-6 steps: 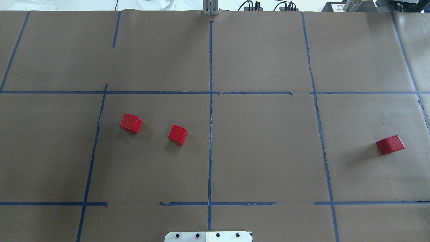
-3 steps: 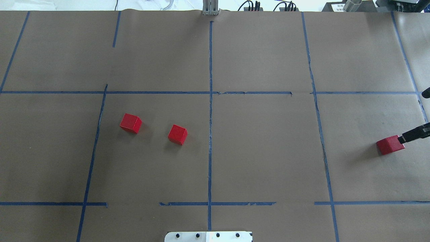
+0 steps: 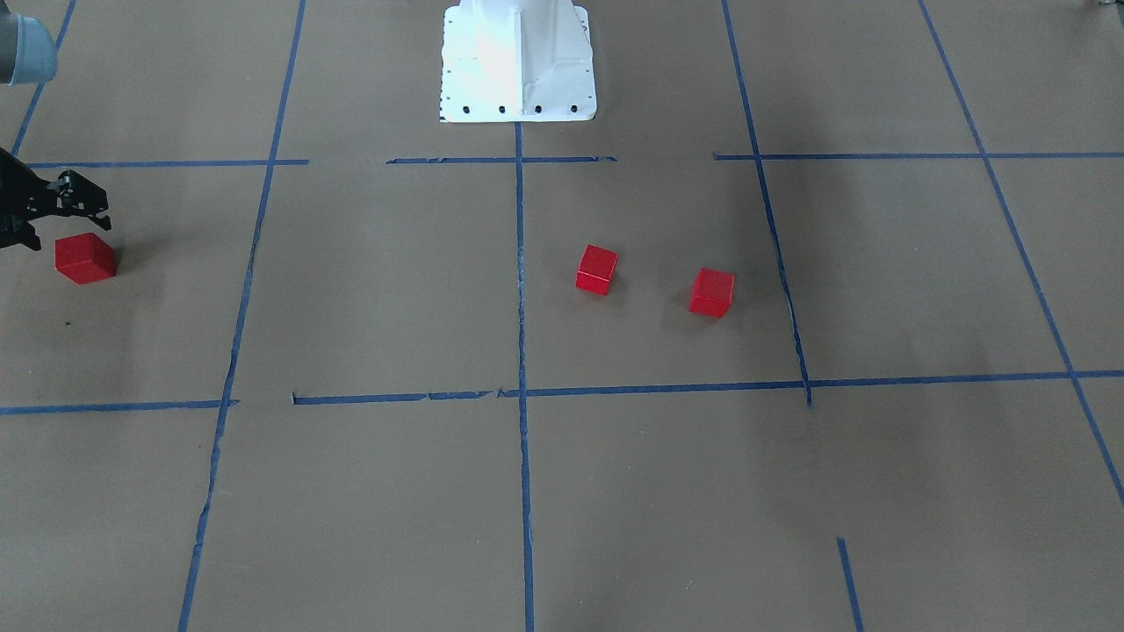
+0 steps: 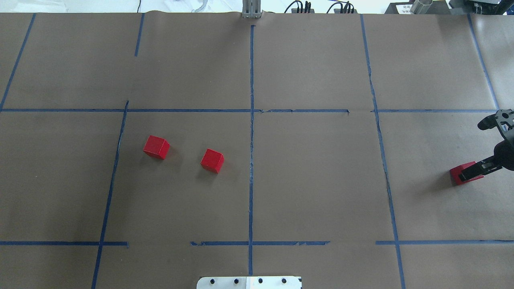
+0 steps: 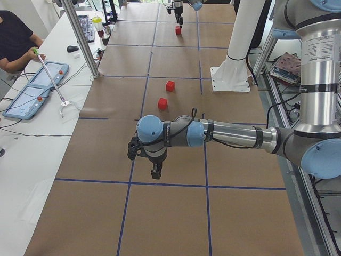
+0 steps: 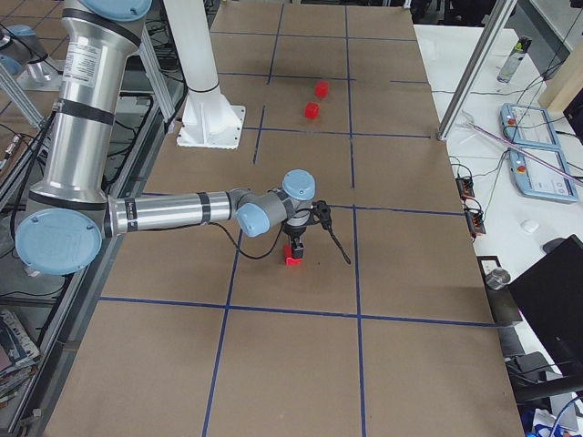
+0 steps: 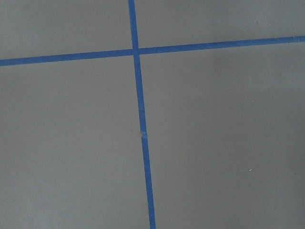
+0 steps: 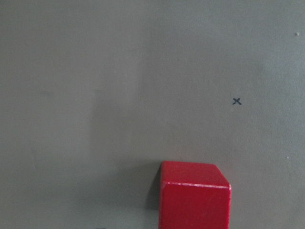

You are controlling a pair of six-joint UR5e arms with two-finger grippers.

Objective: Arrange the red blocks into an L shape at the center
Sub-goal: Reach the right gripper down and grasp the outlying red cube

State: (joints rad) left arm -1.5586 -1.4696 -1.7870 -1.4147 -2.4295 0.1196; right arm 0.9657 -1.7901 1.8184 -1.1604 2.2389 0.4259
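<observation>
Two red blocks lie left of the center's vertical tape line. They also show in the front view. The third red block lies far right, partly under one finger. My right gripper hangs open just above this block, fingers spread wide. The right wrist view shows the block at the bottom edge, no fingers in view. My left gripper shows only in the left side view, over bare paper away from the blocks; I cannot tell if it is open.
The robot's white base stands at the table's near edge. Brown paper with a blue tape grid covers the table. An operator sits at control panels beyond the far edge.
My right gripper has come in from the right edge and now hangs over the far-right block. None of the three blocks has moved.
</observation>
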